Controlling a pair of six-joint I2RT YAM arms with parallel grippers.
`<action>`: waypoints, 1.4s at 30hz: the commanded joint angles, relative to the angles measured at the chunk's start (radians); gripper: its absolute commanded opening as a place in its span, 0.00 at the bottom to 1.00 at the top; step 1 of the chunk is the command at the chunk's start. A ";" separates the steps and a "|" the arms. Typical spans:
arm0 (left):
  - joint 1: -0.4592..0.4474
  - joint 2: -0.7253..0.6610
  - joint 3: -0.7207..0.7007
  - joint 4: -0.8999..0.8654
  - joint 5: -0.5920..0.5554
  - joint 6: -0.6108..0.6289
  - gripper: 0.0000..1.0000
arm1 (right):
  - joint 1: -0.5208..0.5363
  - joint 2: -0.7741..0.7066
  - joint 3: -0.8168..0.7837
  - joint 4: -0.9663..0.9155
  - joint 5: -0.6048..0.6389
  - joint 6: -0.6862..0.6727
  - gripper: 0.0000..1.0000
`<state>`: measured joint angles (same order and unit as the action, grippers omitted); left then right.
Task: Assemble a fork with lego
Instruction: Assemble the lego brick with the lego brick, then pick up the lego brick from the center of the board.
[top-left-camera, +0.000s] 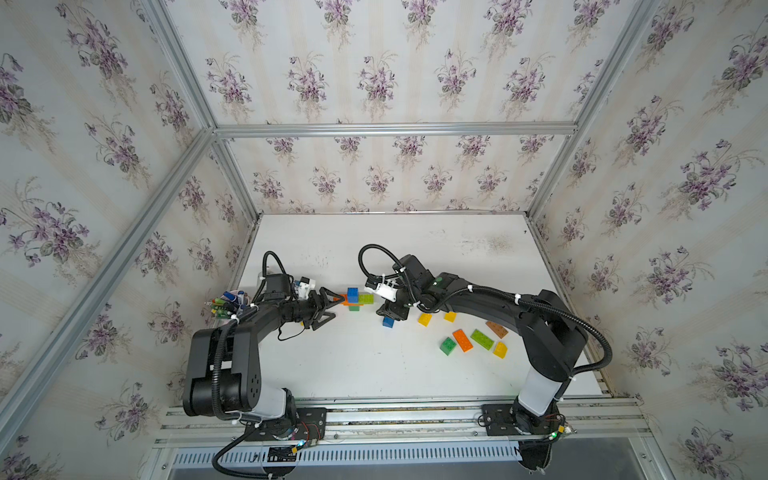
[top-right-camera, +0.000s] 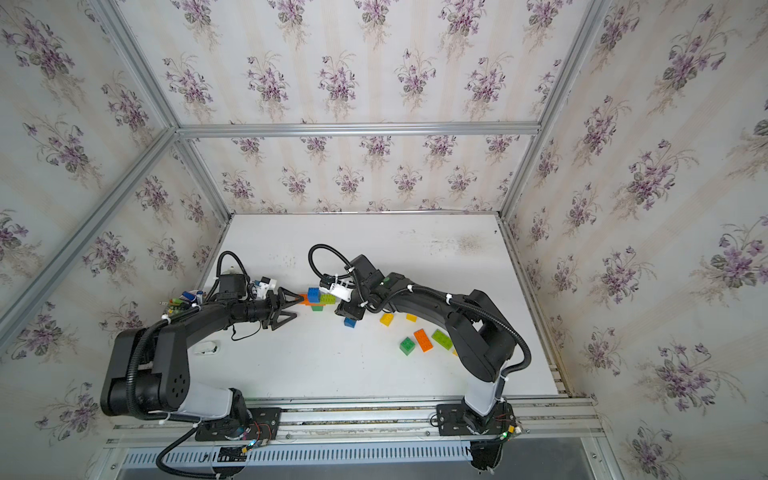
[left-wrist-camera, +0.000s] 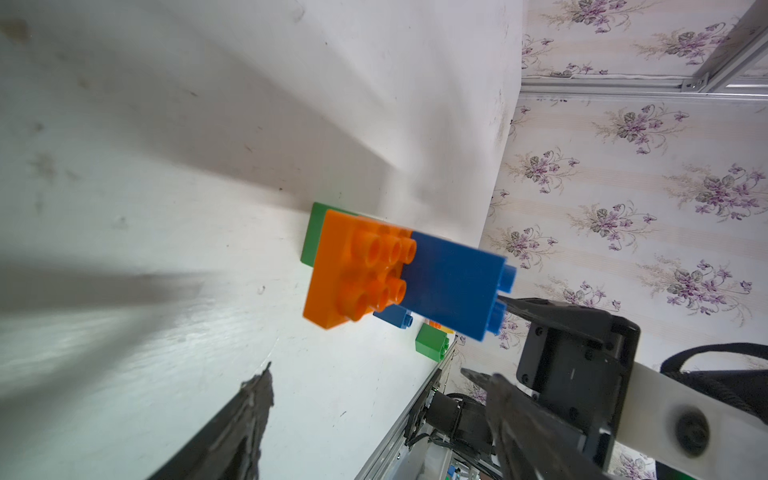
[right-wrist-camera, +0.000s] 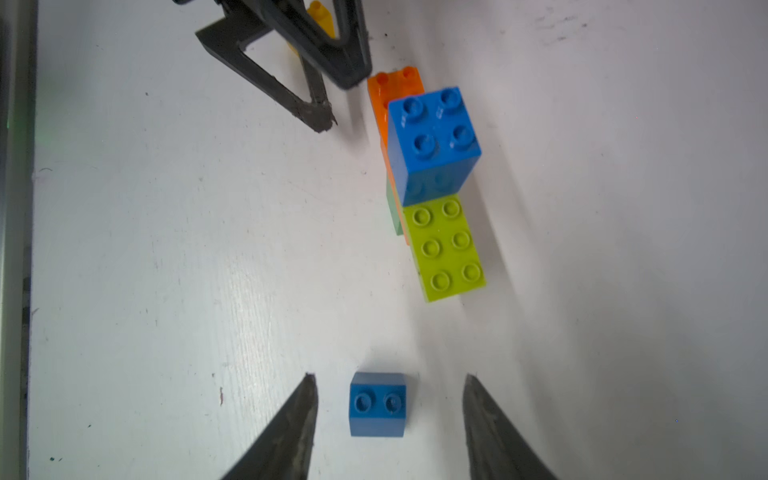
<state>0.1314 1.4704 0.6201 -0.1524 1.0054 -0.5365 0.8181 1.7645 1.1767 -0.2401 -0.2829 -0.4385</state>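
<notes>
The left gripper (top-left-camera: 330, 306) has its fingers (right-wrist-camera: 318, 114) spread, holding nothing; the joined bricks (top-left-camera: 355, 298) lie on the counter (top-left-camera: 357, 365) just past their tips. This assembly's long axis runs in line from the left fingers toward the right gripper (right-wrist-camera: 388, 411): an orange brick (left-wrist-camera: 353, 270) nearest the left fingers, a blue brick (right-wrist-camera: 434, 141) standing on top, a lime brick (right-wrist-camera: 446, 247) at the far end. The right fingers (right-wrist-camera: 299, 415) are spread, and a small blue brick (right-wrist-camera: 377, 405) rests between them, untouched, its two studs facing up.
</notes>
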 joint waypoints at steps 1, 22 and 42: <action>-0.004 -0.007 -0.005 0.016 -0.025 -0.011 0.83 | -0.014 -0.034 -0.050 0.059 0.017 0.063 0.56; -0.003 0.044 0.004 0.029 -0.031 -0.006 0.83 | -0.020 0.074 -0.059 0.026 -0.053 0.025 0.57; -0.003 0.087 0.030 0.046 -0.024 -0.005 0.82 | -0.020 0.164 0.003 -0.038 -0.067 -0.019 0.42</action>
<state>0.1276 1.5517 0.6426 -0.1261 0.9730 -0.5430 0.7982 1.9160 1.1702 -0.2497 -0.3317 -0.4393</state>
